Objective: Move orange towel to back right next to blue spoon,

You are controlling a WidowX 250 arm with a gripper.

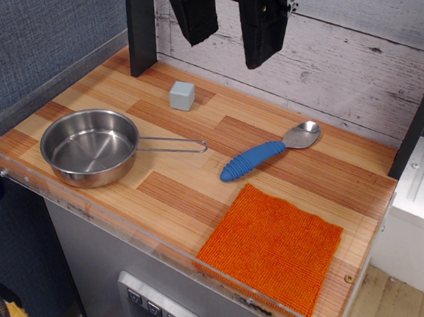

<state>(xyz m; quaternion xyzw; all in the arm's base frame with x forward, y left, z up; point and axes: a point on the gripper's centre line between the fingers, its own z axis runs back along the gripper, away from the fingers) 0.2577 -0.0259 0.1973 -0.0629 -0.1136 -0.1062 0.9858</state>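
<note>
The bright orange, nubby knitted square towel [272,248] lies flat on the wooden desk [172,192], well below the released, empty hand [226,24]. Likely soft, light, floppy: pinch an edge. The blue-handled silver-bowled spoon [270,151] lies between.

No readable text, label, brand, number or sign found on any surface in view. Small buttons below tabletop edge too small for any marking to be made out.

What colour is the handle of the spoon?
Blue, ribbed; the spoon has a silver bowl. Seen in the only view, observation.image.
</note>
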